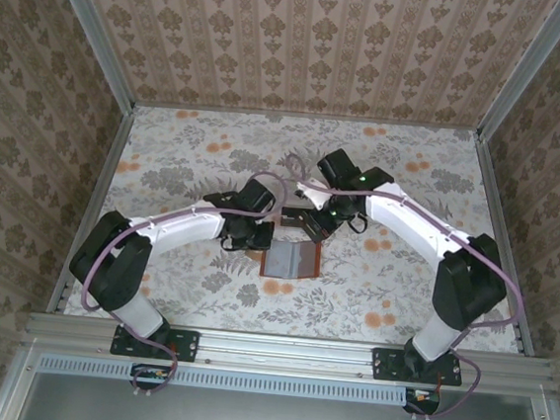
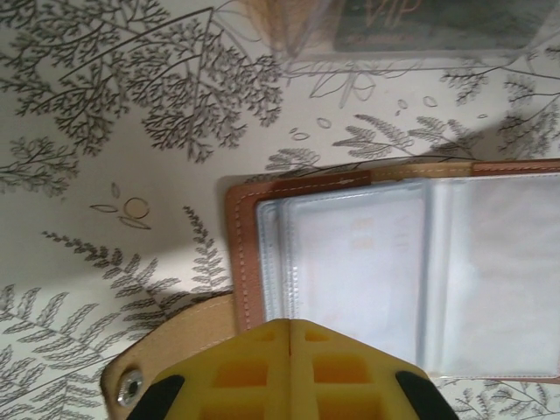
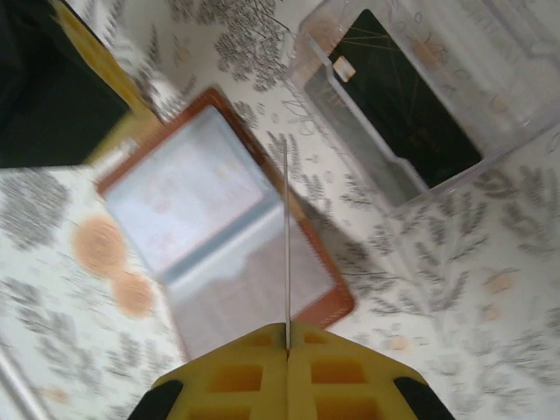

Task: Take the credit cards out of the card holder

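In the left wrist view, edges crop the card holder [image 2: 350, 280] and clear tray [image 2: 302, 31].

Card holder [image 1: 290, 261] open flat on table [image 1: 196, 152]; tray [image 3: 499, 61] just behind it, card [image 3: 407, 96] inside.

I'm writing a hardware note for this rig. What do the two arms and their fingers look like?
The left arm and right arm share white link shells, bulky black joints and black bases bolted on a metal rail. A mauve cable trails along each. The left fingers and right fingers are yellow moulded blocks with square recesses and black corners.
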Controlling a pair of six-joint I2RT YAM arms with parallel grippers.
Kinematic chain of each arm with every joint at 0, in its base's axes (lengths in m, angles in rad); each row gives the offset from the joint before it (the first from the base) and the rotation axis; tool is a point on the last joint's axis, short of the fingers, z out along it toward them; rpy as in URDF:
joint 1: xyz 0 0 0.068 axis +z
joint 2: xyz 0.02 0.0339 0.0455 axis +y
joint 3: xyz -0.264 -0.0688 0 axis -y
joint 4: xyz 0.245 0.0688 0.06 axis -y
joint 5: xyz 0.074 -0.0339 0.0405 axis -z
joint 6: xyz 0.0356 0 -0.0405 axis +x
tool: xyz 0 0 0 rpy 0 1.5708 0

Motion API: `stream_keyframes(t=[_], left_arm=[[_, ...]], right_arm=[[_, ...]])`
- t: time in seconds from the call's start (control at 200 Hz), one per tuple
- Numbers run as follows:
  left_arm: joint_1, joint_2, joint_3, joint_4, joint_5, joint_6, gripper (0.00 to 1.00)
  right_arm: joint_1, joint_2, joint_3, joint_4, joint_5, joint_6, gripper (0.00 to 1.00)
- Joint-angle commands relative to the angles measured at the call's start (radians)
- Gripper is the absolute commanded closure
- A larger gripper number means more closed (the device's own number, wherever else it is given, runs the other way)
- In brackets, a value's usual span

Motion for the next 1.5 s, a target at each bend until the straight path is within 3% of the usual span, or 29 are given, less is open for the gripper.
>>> stream_keyframes(t=[0.0, 0.155, 0.425, 0.965, 1.495], left_arm=[[0.016, -0.036, -0.033, 0.016, 0.000, 0.006, 0.95], [0.029, -0.042, -0.071, 0.056, 0.023, -0.009, 0.95], [0.072, -0.107, -0.118, 0.061, 0.046, -0.026, 0.95], [0.189, -0.282, -0.234, 0.029, 0.057, -0.034, 0.92], [0.221, -0.308, -0.263, 0.024, 0.067, -0.030, 0.92]], right_arm=[[0.007, 0.069, 0.075, -0.151, 0.142, -0.312, 1.00], [0.011, 0.159, 0.154, -0.194, 0.195, -0.487, 1.00], [0.014, 0.274, 0.343, -0.280, 0.160, -0.599, 1.00], [0.031, 0.576, 0.842, -0.557, 0.117, -0.664, 1.00], [0.042, 0.698, 0.959, -0.579, 0.124, -0.672, 1.00]])
